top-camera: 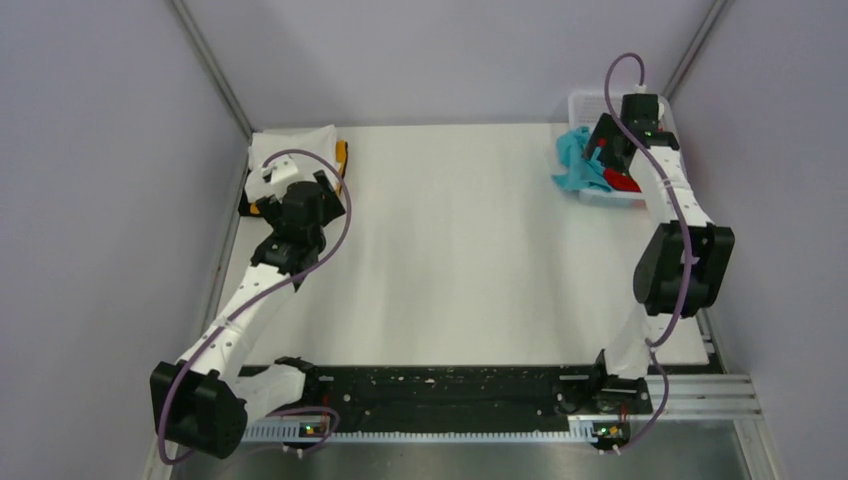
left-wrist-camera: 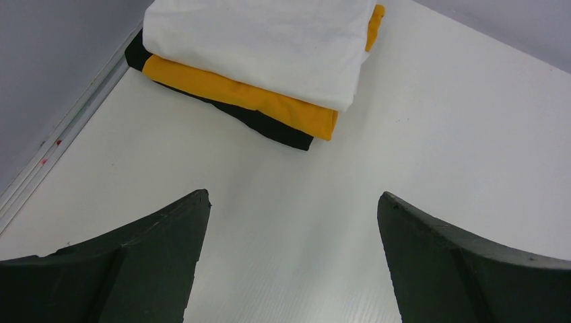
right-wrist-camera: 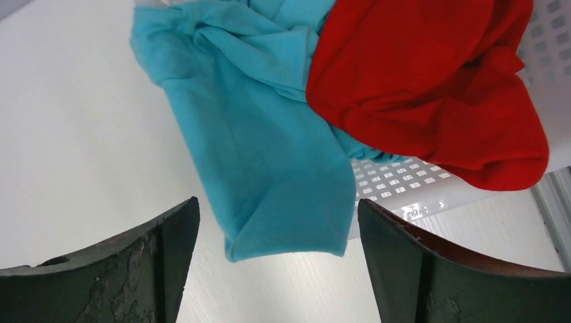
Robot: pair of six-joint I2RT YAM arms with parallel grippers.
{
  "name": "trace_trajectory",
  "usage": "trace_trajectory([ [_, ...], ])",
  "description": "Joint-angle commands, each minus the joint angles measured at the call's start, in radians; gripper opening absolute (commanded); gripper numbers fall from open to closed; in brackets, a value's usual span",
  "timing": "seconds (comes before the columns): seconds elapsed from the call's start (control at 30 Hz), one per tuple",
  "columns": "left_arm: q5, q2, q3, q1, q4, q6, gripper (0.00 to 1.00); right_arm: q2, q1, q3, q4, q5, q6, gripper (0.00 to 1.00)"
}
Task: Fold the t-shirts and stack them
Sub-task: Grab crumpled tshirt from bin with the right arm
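I looked down on a white bench (top-camera: 460, 260), matte under soft, even light, with faint pale bands across it. Plain lavender-grey panels closed it in: a left wall (top-camera: 100, 200), a back wall (top-camera: 440, 50) and a right wall (top-camera: 790, 150). A slim aluminium post (top-camera: 212, 68) ran up the far left corner, and a second post (top-camera: 695, 50) ran up the far right. A ribbed metal rail (top-camera: 715, 395) lay at the bench's near right edge.

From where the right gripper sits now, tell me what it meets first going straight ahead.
Probably the turquoise tee: its flap, draped over the basket rim, hangs straight ahead of the open right gripper. How far off is unclear.
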Motion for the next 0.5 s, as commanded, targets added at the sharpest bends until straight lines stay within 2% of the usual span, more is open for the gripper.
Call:
trace_trajectory([
  [0.0, -0.002, 0.015, 0.036, 0.009, 0.029, 0.006, 0.99, 0.088, -0.079, 0.125, -0.167, -0.181, -0.004, 0.84],
  [0.13, 0.003, 0.033, 0.052, 0.012, 0.023, 0.012, 0.99, 0.181, -0.102, 0.203, -0.163, -0.187, 0.030, 0.82],
  [0.47, 0.027, 0.060, 0.075, 0.018, 0.004, 0.023, 0.99, 0.419, -0.105, 0.386, -0.044, -0.118, 0.333, 0.80],
])
